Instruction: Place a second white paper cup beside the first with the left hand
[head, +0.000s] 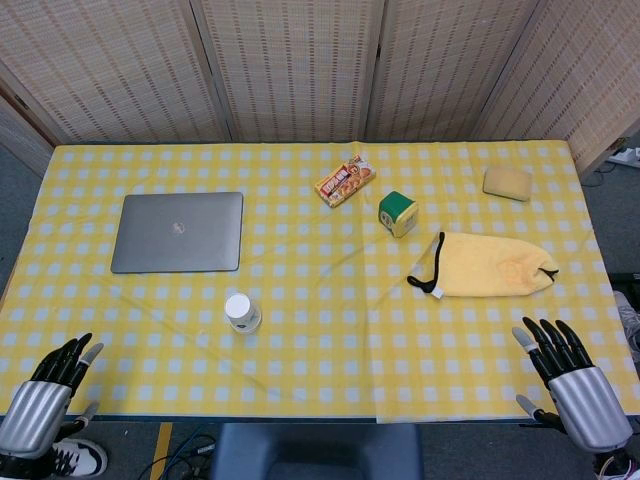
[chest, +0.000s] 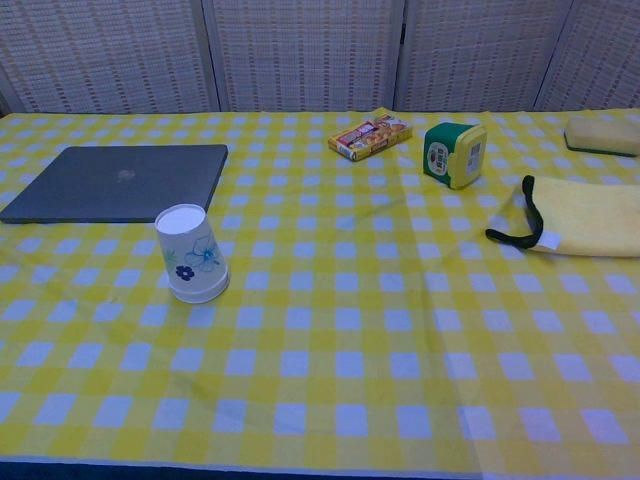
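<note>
One white paper cup (head: 242, 312) with a blue flower print stands upside down on the yellow checked tablecloth, left of centre; the chest view shows this cup (chest: 190, 253) in front of the laptop. No other cup is in view. My left hand (head: 48, 394) hovers at the table's near left corner, fingers apart, holding nothing. At the near right corner my right hand (head: 570, 376) is likewise empty with fingers spread. Neither hand appears in the chest view.
A closed grey laptop (head: 178, 232) lies at the left. A snack packet (head: 345, 181), a green and yellow box (head: 398, 213), a yellow pouch with a black strap (head: 486, 267) and a tan sponge (head: 507, 183) occupy the far and right side.
</note>
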